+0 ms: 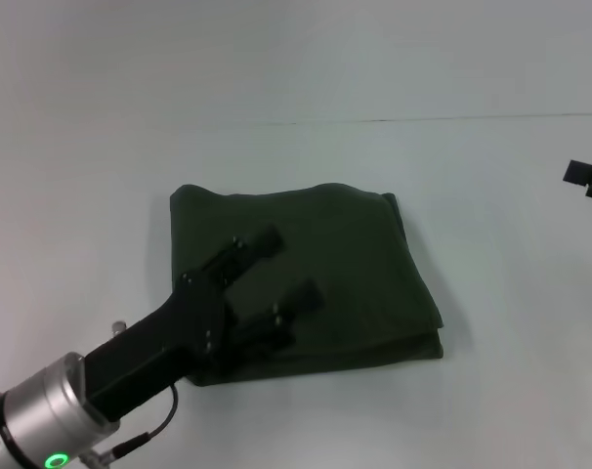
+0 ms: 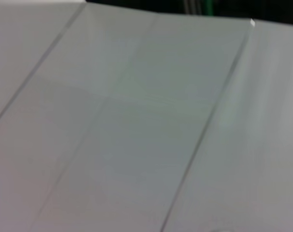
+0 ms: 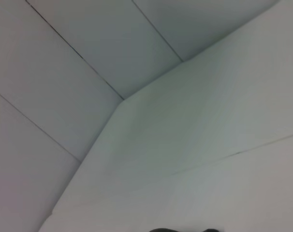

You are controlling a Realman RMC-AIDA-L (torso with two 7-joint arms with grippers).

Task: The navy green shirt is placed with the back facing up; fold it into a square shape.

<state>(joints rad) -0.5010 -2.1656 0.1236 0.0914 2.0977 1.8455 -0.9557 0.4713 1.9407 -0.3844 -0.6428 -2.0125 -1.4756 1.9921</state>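
In the head view the left arm is reaching in from the lower left corner, its silver wrist collar glowing with a green ring light, and the left gripper (image 1: 288,266) is hovering over the near left part of the navy green shirt (image 1: 350,264). Its two black fingers are standing well apart, spread wide with nothing between them, and both are pointing toward the far right across the cloth. The shirt is lying in the middle of the white table (image 1: 130,147), already folded into a roughly square, layered packet; stacked edges are showing along its near and right sides, and its far left corner is looking slightly rounded. A thin seam line is running across the table beyond the garment. Further right, at the edge of the head view, only a small black piece of the right gripper (image 1: 589,178) is showing, well apart from the shirt, and whether its fingers are open or closed I cannot tell. The left wrist view and the right wrist view are showing only pale panelled surfaces.
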